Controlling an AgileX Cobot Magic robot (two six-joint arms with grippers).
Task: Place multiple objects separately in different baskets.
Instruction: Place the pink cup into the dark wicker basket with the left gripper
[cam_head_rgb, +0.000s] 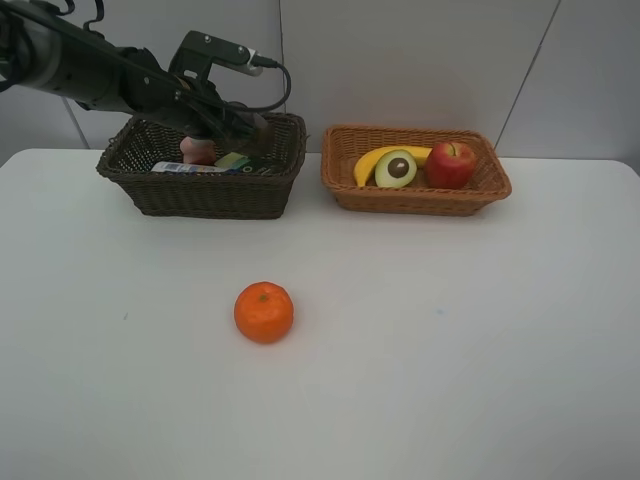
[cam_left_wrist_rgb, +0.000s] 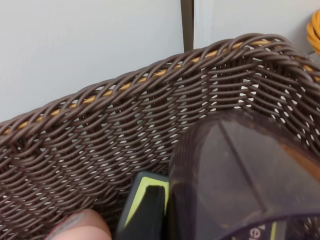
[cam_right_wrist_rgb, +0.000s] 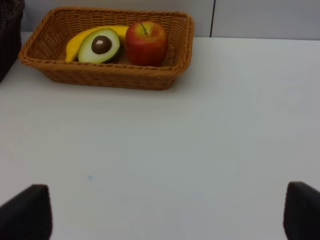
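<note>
The smooth white table (cam_head_rgb: 420, 380) runs back to a pale panelled wall. On it, the deep dark brown woven wicker basket (cam_head_rgb: 200, 190) is the landmark. Only the left wrist view shows the translucent mauve cup (cam_left_wrist_rgb: 240, 180) inside it, grasped by the clenched left gripper (cam_head_rgb: 250, 128). Right of it sits the shallow orange-tan wicker basket (cam_head_rgb: 415, 190) with yellow banana (cam_right_wrist_rgb: 75, 42), halved avocado (cam_right_wrist_rgb: 100, 46) and red apple (cam_right_wrist_rgb: 146, 42). The round dimpled orange (cam_head_rgb: 264, 312) lies in front. The right gripper's fingers (cam_right_wrist_rgb: 27, 212) are spread apart, holding nothing.
</note>
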